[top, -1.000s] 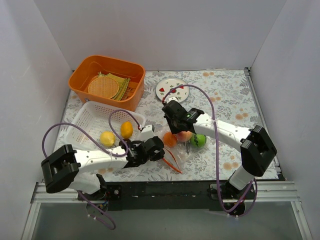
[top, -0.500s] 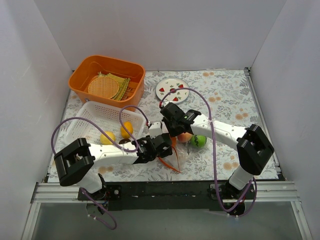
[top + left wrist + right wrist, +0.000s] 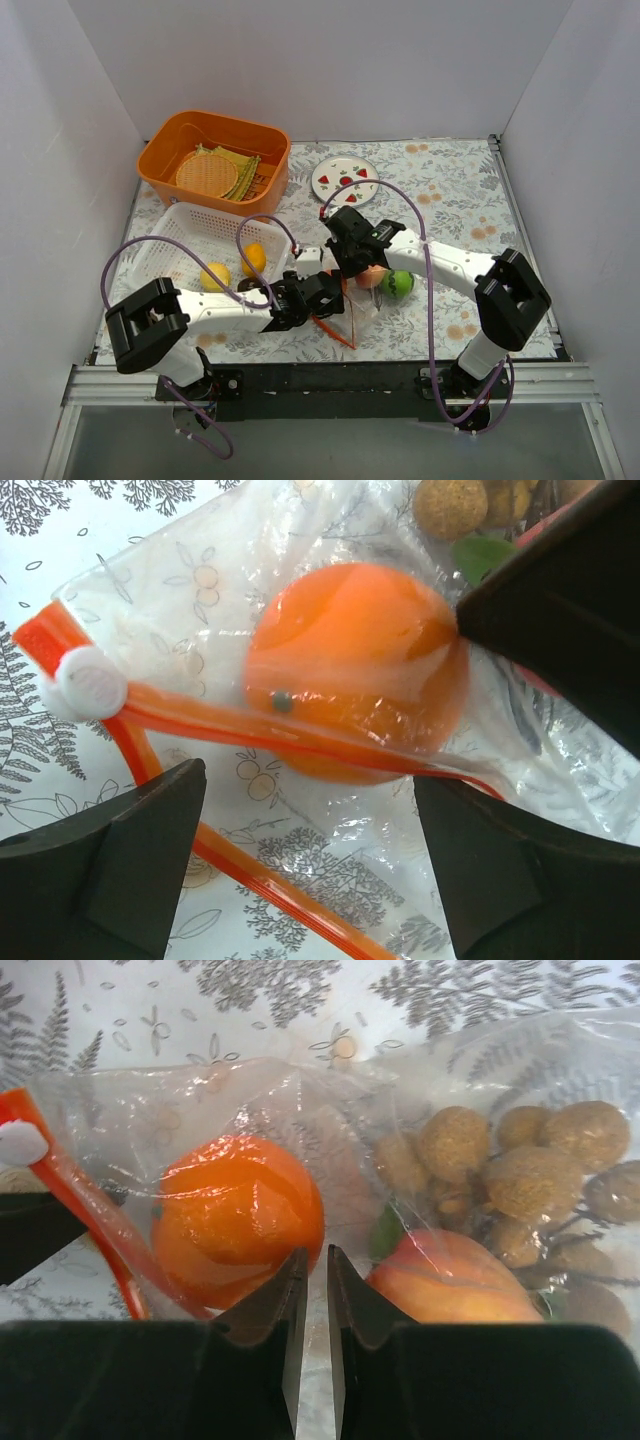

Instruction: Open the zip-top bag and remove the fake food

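My left gripper (image 3: 310,785) has its fingers spread wide, straddling the mouth end of the zip-top bag (image 3: 200,570) without touching it. The red-orange zip strip (image 3: 200,715) and its white slider (image 3: 90,682) lie between and just ahead of them. My right gripper (image 3: 312,1260) has its fingers drawn in to a thin slit right over the bag's film; I cannot tell whether any plastic is caught in it. The bag lies flat on the floral table cover (image 3: 450,190), near the front edge between the two arms. Inside the bag is some of the fake food. An orange fruit (image 3: 355,670) sits nearest the zip, a peach-coloured fruit (image 3: 450,1280) is beside it, and a cluster of tan nut-like bits (image 3: 520,1175) lies behind. A green ball (image 3: 398,283) is at the bag's right side. To the left, a lemon (image 3: 214,276) and another orange piece (image 3: 253,259) rest in the white mesh basket (image 3: 180,235). Further back stand an orange bin (image 3: 220,120) and a white plate (image 3: 330,185).
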Tool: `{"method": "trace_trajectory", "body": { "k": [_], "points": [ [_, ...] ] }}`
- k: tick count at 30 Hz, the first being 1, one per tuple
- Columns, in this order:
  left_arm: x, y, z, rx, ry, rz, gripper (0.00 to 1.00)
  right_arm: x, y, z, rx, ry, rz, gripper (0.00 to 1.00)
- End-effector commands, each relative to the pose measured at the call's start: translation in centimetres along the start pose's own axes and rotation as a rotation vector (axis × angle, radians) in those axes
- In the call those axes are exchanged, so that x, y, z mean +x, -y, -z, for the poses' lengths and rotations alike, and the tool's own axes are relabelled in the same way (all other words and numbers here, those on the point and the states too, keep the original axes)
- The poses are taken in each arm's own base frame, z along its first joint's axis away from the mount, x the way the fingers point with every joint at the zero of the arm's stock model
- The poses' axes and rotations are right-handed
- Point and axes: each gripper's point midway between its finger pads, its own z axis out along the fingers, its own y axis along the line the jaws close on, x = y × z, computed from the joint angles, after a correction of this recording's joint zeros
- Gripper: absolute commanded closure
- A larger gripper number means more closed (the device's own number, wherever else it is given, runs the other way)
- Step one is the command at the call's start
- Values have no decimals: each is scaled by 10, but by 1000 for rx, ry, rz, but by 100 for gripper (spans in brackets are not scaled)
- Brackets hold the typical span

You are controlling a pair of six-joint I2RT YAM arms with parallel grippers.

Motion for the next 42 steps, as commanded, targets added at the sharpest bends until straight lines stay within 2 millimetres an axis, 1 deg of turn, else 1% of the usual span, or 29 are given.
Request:
{"method": "trace_trajectory", "body": {
  "k": [1,3,9,11,13,15,17,19,21,22,23,24,25,26,27,28,29,30,32,33,34,35,36,37,38,39,40,41,42],
  "points": [
    [-37,40,14,188,131,37,14,4,-50,13,-235,-2,-9,79],
    [-43,42,18,206,158,52,14,5,-53,15,-254,1,-11,79],
    [-53,36,19,176,207,63,15,6,-53,19,-274,1,-19,80],
    [-58,37,20,177,226,68,13,5,-59,22,-317,5,-13,80],
    [-63,36,19,155,245,59,11,4,-60,22,-328,2,-12,80],
    [-67,36,17,135,253,53,9,3,-56,21,-299,-4,-15,79],
    [-72,38,19,135,269,64,9,-3,-46,20,-254,8,-29,79],
    [-73,40,21,157,274,69,12,-11,-42,24,-258,38,-50,78],
    [-72,43,24,187,273,69,20,-17,-42,29,-276,61,-64,78],
    [-70,44,25,205,268,60,22,-19,-38,30,-269,61,-72,77],
    [-66,52,27,252,247,51,23,-22,-33,32,-244,68,-78,77],
    [-63,54,28,265,231,43,25,-21,-27,38,-217,70,-82,76],
    [-60,56,29,283,214,37,31,-22,-24,41,-203,82,-93,76],
    [-54,57,30,293,192,36,33,-23,-16,44,-160,106,-103,75],
    [-50,58,32,310,168,46,35,-22,-12,53,-156,133,-115,73],
    [-44,55,34,319,151,74,40,-23,-11,57,-154,157,-123,70],
    [-43,56,36,334,144,89,42,-21,-8,60,-143,166,-143,69],
    [-38,57,38,356,125,94,43,-20,-5,69,-143,187,-153,69],
    [-31,57,41,376,97,131,47,-13,2,74,-113,195,-192,69],
    [-28,57,42,386,83,137,48,-14,4,85,-118,227,-207,69],
    [-25,59,43,396,67,152,48,-4,8,84,-105,221,-225,69],
    [-23,59,44,405,60,157,48,-2,9,86,-108,238,-238,69],
    [-22,62,45,418,55,163,48,-1,9,94,-126,268,-266,69],
    [-20,64,46,430,45,164,48,11,12,89,-118,253,-277,69],
    [-18,64,45,427,33,177,47,17,17,88,-97,250,-288,70],
    [-18,66,44,427,29,185,47,20,19,91,-92,259,-311,76],
    [-16,68,44,433,16,193,47,26,23,89,-76,254,-321,81],
    [-16,71,45,443,9,205,48,39,30,82,-42,236,-334,83],
    [-12,72,43,444,-7,223,49,42,33,84,-38,249,-343,83]
  ]
}}
